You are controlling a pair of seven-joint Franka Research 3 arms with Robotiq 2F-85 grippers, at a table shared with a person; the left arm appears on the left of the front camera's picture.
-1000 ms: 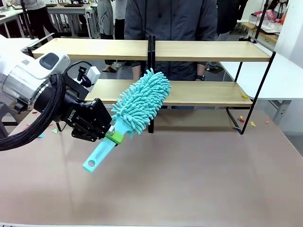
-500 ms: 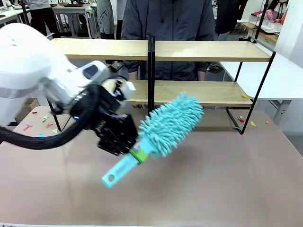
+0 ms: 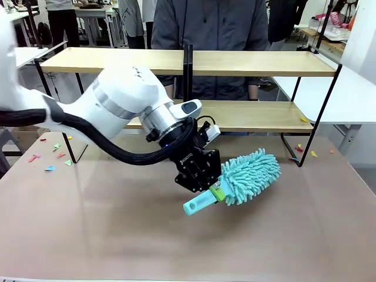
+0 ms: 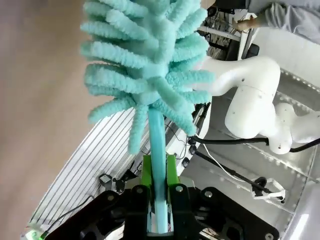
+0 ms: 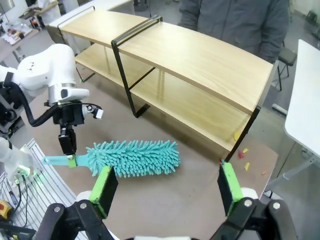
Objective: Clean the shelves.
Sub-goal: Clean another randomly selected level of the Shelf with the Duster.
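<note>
The shelves (image 3: pixel 252 63) stood at the far side of the table (image 3: pixel 294 235), between the arms and a person (image 3: pixel 217 23). No part of the shelves lay between either pair of jaws. The left gripper (image 3: pixel 216 191) was positioned in front of the shelves' right section, below the level of the lower board and apart from it. Its jaws were clamped on the handle of a teal duster (image 3: pixel 249 176), just behind the fluffy head. In the left wrist view, the handle was seen pinched between the green pads (image 4: pixel 172 170) of the left gripper (image 4: pixel 159 172), with the duster (image 4: pixel 150 60) running straight out along the fingers.

The left arm was extended from the left past the centre post, with the wrist bent down and the gripper angled toward the right. The duster head was held low over the table, clear of the shelves; contact with the table could not be determined.

The right gripper (image 5: pixel 166 189) was held high above the table, looking down on the shelves (image 5: pixel 200 60) and the duster (image 5: pixel 132 157). Its jaws were spread wide, with nothing between them.
</note>
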